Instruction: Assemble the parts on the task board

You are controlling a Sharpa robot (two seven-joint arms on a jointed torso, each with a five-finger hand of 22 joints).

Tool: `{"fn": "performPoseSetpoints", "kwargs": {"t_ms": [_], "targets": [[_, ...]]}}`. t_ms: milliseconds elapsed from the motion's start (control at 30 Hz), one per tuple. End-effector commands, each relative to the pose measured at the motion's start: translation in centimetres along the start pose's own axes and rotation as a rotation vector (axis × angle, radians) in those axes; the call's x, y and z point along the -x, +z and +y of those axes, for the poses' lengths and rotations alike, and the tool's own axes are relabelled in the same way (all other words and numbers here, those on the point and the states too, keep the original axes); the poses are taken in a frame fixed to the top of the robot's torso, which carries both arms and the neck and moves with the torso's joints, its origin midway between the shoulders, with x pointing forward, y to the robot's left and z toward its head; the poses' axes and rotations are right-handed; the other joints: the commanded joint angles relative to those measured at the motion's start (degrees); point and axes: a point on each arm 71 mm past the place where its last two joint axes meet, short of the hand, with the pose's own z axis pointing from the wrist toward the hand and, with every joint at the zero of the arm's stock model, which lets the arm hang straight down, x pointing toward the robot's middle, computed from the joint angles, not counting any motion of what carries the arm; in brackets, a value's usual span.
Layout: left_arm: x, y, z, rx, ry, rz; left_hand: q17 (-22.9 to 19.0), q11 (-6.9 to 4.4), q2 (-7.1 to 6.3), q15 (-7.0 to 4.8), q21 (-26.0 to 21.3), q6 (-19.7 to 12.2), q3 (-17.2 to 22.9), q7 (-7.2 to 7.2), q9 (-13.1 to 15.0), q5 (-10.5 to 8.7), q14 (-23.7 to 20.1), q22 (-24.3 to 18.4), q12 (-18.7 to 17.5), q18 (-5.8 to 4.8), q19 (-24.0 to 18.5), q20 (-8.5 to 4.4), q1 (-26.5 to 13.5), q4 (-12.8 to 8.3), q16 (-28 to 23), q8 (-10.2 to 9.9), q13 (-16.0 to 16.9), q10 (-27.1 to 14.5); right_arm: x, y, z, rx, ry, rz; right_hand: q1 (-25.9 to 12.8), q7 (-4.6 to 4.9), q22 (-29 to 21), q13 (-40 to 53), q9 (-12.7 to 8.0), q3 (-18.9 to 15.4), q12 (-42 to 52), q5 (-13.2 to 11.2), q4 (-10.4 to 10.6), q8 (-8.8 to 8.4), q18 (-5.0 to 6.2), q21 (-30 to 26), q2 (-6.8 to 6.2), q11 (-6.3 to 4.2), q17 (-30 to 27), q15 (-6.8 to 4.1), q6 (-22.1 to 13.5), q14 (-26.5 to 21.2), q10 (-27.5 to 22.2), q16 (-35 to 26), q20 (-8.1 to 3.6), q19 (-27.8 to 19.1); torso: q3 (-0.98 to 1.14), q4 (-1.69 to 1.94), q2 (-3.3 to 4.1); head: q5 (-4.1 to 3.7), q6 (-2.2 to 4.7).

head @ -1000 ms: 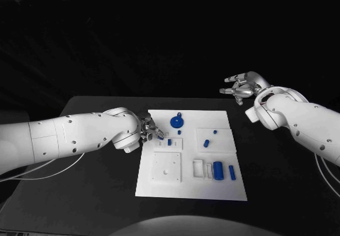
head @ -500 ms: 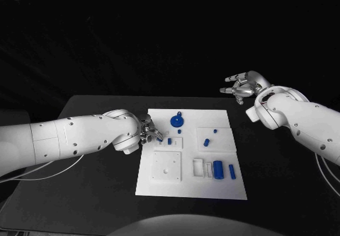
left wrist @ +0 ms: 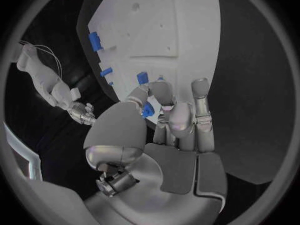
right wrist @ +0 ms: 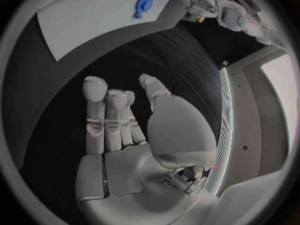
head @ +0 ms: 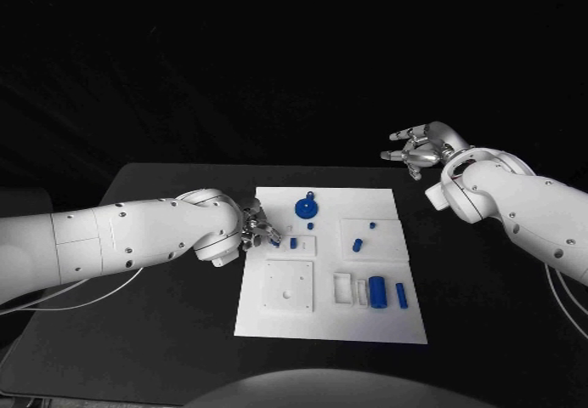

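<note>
Blue part held: a small blue piece [left wrist: 147, 110] is pinched between the fingertips of the left hand [head: 260, 229], over the board's left edge beside a small recessed block [head: 298, 246].
Material, as judged: hard moulded plastic, light and stiff; smooth faces likely slippery against metal fingertips.
Hold advice: take it by its flat opposite sides, near the middle, leaving the end that enters the socket free.
Task board: white plate [head: 282, 323] on the black counter [head: 147, 323], rigid; probably slides if pushed sideways.
Other parts on board: round blue gear [head: 307, 206] at the far end; short peg [head: 357, 247] in the right block; thick cylinder [head: 377, 291] and slim pin [head: 401, 295] lying side by side near the right edge.
Left hand: fingers drawn in around the small piece, the others loosely curved.
Right hand: right hand [head: 421, 147] is raised beyond the counter's far right corner, fingers apart, nothing in it.
Risk, as judged: a tiny part can twist or pop out of a fingertip pinch under uneven pressure.
</note>
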Motion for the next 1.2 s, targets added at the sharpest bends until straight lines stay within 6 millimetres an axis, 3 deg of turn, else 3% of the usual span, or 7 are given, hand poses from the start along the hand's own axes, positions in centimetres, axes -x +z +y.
{"fn": "performPoseSetpoints", "kwargs": {"t_ms": [33,833,1200], "targets": [[-0.36,-0.09,-0.07,0.003,0.026,0.028,-0.1,-1.47,0.42,-0.33,0.2,8.3,3.1,-5.23,7.1,0.30,0.0,1.0,-0.4,1.09,-0.1,0.34,-0.1,-2.9,0.1,0.2,0.1,1.6,-0.13,-0.01,0.05,0.009,-0.008,0.012,-0.3,-0.04,0.0,0.0,0.1,0.5,0.0,0.4,0.0,0.00,1.15,0.2,-0.21,-0.10,0.0,0.08,0.2,0.2,-0.2,-0.2,0.14,2.9,-0.04,-0.01,0.02,0.01,-0.03],[-0.58,-0.08,0.08,0.015,0.045,0.048,-0.3,-1.43,0.48,-0.30,0.1,8.3,3.1,-5.23,7.3,0.26,0.0,1.0,-0.5,0.96,-0.2,0.23,-0.2,-2.9,-0.1,0.2,0.1,1.6,-0.20,-0.01,0.01,0.008,-0.007,0.013,-0.3,-0.05,-0.1,-0.1,0.1,0.5,0.0,0.4,-0.1,-0.01,1.16,0.2,-0.21,-0.09,0.1,0.08,0.2,0.2,-0.2,-0.2,0.14,2.9,0.05,-0.06,0.03,0.06,-0.10],[-0.72,0.03,-0.22,0.011,0.052,0.054,-0.2,-1.08,0.80,-0.05,0.0,8.4,2.5,-5.62,9.7,-0.74,0.1,1.0,0.2,1.04,-0.1,0.52,-0.2,-2.1,-0.1,2.5,0.2,1.6,-0.27,0.00,0.07,0.009,-0.007,0.014,-0.3,-0.05,-0.1,-0.1,0.1,0.5,0.0,0.4,-0.1,-0.01,1.16,0.2,-0.21,-0.09,0.1,0.08,0.2,0.2,-0.2,-0.2,0.14,2.9,0.04,-0.09,0.03,0.04,-0.19]]}}
